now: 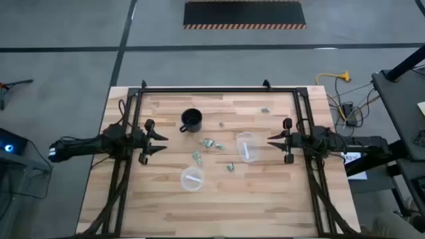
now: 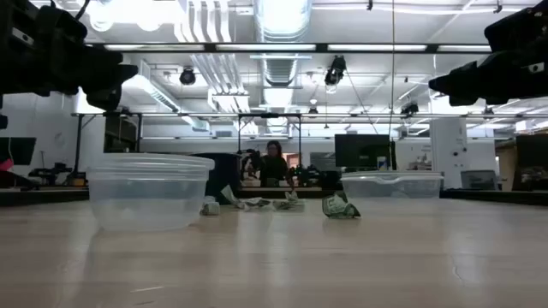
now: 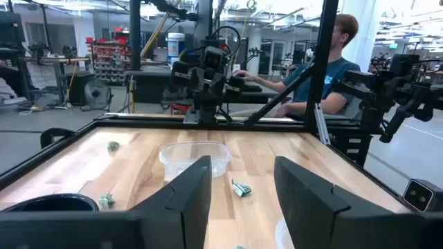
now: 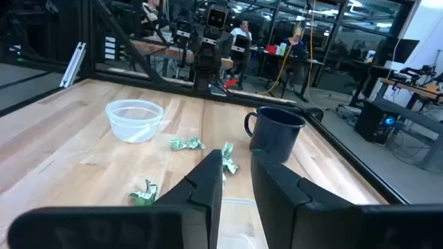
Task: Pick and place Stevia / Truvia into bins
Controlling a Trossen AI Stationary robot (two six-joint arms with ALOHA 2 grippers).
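Both arms hang at the desk's side edges, facing each other across the middle. Left gripper sits by the left edge, fingers spread apart w/ nothing between them. Right gripper sits by the right edge, jaws likewise parted and empty.

The sweetener packets lie loose at mid-desk, crumpled, pale green and white: a pair just right of the mug, one a bit nearer the front edge, another nearer the front still. One more sits well apart, up toward the back right corner. None in a tub.

Round clear tub stands toward the front edge, left of centre. Oblong clear tub stands betw. the packets and the right gripper, near its fingertips. Black mug stands toward the back, handle pointing left, betw. the left gripper and the nearest packets.

Desk is pale wood planks w/ a black frame round the back and sides. Beyond it: grey floor, a hazard-striped black mat past the back edge, a yellow cable off the back right corner. In the left wrist view a person in a teal shirt sits at a bench behind the right arm; lab racks and monitors fill the room.
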